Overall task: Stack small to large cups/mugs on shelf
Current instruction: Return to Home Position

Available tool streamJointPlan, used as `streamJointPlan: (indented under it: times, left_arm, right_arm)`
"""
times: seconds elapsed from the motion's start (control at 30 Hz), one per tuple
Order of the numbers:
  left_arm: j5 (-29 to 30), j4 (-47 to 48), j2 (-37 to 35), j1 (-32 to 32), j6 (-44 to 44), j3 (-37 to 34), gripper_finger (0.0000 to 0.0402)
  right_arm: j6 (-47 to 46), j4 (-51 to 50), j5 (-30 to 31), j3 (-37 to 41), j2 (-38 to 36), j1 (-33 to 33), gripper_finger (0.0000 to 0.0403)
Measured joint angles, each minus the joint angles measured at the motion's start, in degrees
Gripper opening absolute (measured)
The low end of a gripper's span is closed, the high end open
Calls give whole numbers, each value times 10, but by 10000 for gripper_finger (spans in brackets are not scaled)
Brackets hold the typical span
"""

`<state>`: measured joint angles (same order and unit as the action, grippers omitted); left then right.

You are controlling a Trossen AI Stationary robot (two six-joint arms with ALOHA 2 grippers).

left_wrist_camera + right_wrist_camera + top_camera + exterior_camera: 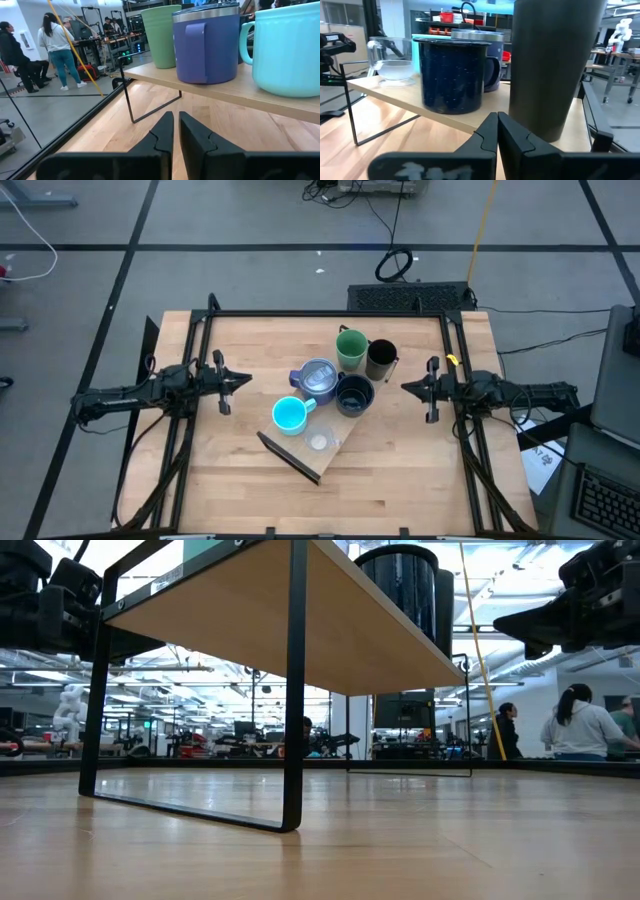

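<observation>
Six cups stand in two rows on the shelf (345, 426). On the shelf's side facing my left claw (243, 380) are the green tumbler (351, 348), the blue-purple mug (317, 378) and the cyan mug (290, 415). On the side facing my right claw (406, 388) are the tall black cup (381, 358), the wide black mug (353, 393) and the tiny clear cup (320, 442). Both claws hover above the table (400, 480), clear of the shelf, fingers pressed narrow, holding nothing.
</observation>
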<state>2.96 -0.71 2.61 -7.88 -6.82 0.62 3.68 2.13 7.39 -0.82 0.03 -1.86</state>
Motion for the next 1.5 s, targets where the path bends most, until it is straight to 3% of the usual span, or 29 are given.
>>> streamJointPlan:
  times: [1.5]
  left_arm:
    - [1, -24, 0, 0, 0, -1, 31]
  right_arm:
    - [0, 1, 0, 0, 1, 3, 0]
